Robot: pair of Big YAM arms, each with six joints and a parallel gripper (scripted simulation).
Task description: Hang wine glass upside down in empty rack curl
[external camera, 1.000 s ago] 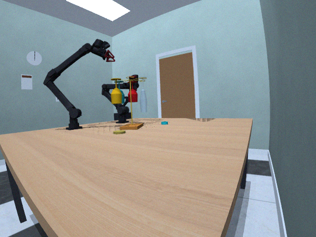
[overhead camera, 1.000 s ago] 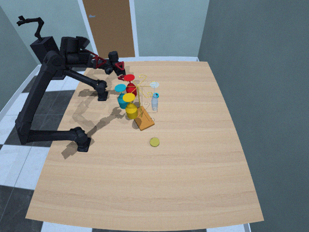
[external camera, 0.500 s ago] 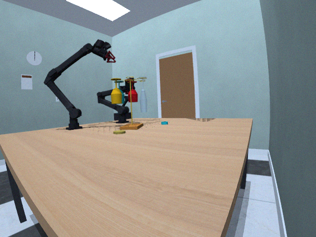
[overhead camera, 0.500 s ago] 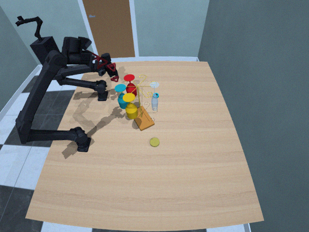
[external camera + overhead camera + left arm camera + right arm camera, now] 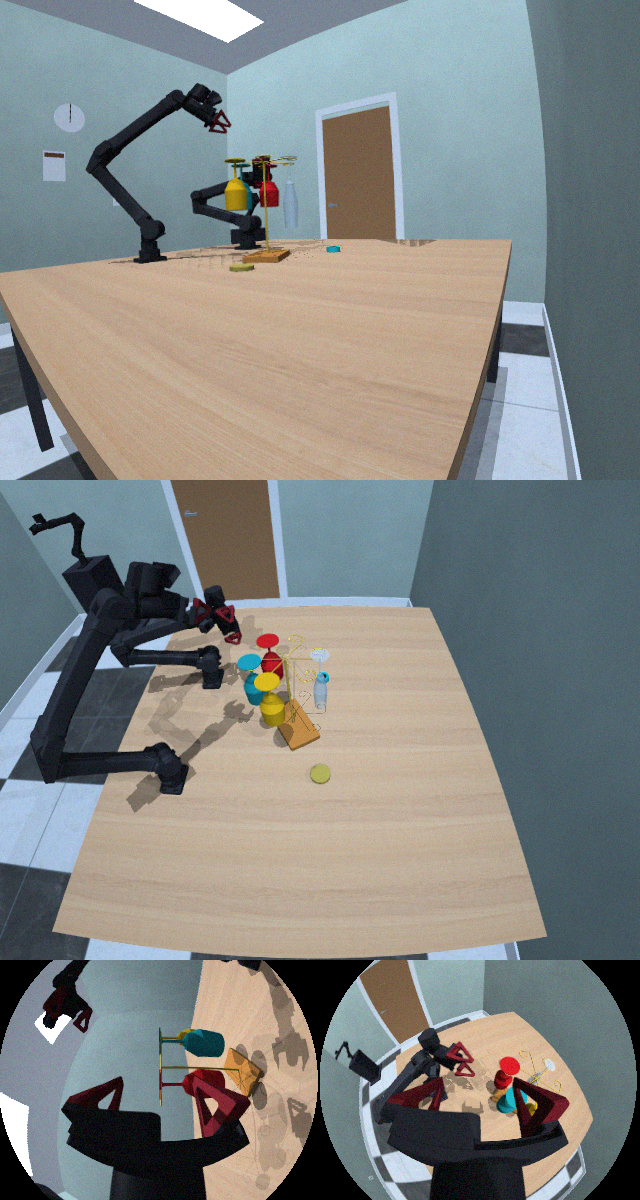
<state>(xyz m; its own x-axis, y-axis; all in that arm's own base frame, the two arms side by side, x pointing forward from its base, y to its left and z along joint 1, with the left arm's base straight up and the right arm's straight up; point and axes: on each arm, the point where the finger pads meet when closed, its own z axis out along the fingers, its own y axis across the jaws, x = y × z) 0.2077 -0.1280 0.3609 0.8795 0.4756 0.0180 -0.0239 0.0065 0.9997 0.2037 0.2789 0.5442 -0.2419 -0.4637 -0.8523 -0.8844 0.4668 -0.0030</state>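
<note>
Red wine glass [image 5: 271,664] [image 5: 268,196] [image 5: 189,1086] [image 5: 502,1081] is hung upside down on the rack [image 5: 289,691] [image 5: 266,222] [image 5: 200,1068] [image 5: 533,1064], toward the desk's [image 5: 413,841] [image 5: 310,361] [image 5: 220,1015] [image 5: 490,1035] door-side edge. Left gripper [image 5: 229,626] [image 5: 260,166] [image 5: 158,1080] [image 5: 470,1067] and right gripper [image 5: 202,611] [image 5: 227,128] [image 5: 72,1024] [image 5: 477,1081] are spread apart, 0 glasses clamped. The left should be backed out slowly, wire untouched imo.

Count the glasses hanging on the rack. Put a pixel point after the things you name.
4: yellow [image 5: 272,710] [image 5: 235,196] and teal [image 5: 253,690] [image 5: 204,1043] on one side, red [image 5: 271,664] [image 5: 268,194] toward the door, clear [image 5: 320,690] [image 5: 290,205] opposite teal. None seems hidden.
</note>
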